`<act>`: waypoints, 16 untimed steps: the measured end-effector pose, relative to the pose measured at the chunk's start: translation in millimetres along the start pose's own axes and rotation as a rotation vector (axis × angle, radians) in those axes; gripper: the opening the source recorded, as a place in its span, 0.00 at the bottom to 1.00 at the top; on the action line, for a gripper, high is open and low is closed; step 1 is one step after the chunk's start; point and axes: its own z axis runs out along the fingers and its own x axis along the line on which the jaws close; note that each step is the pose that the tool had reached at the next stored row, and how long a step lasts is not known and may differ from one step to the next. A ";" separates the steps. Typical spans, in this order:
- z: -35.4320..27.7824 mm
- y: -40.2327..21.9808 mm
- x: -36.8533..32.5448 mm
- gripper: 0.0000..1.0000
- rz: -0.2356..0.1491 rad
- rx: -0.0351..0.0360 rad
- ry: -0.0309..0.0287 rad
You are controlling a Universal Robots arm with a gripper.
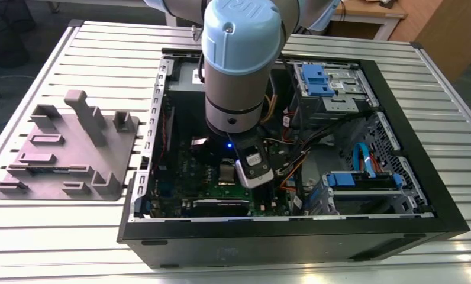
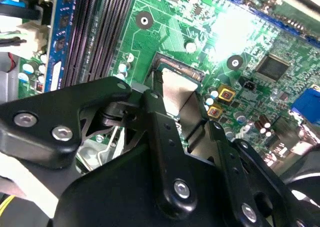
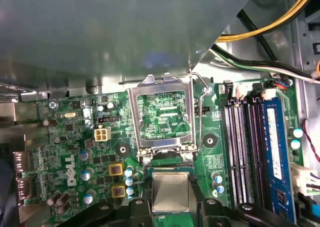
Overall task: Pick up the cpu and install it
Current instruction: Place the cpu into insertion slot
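One cpu [image 3: 171, 191] lies flat, metal top up, square, no long axis; one gripper [image 3: 171, 209] clamps it beside one open socket frame [image 3: 165, 148].

cpu [image 3: 170, 191] at socket [image 3: 167, 161] on motherboard [image 3: 75, 137], motherboard in case [image 1: 299, 239], tray [image 1: 65, 148] beside case

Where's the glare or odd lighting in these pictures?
In the second wrist view, glare washes out part of the motherboard; in the first wrist view, the cpu reflects light softly; in the exterior view, a blue light glows on the arm.
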 end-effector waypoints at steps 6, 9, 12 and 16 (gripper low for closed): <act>-0.2 0.0 0.0 0.38 -0.027 0.0000 0.0009; 0.0 0.0 0.0 0.38 -0.080 -0.0005 0.0026; 0.0 -0.1 0.0 0.38 -0.098 -0.0008 0.0032; 0.6 -0.2 0.1 0.38 -0.098 -0.0011 0.0031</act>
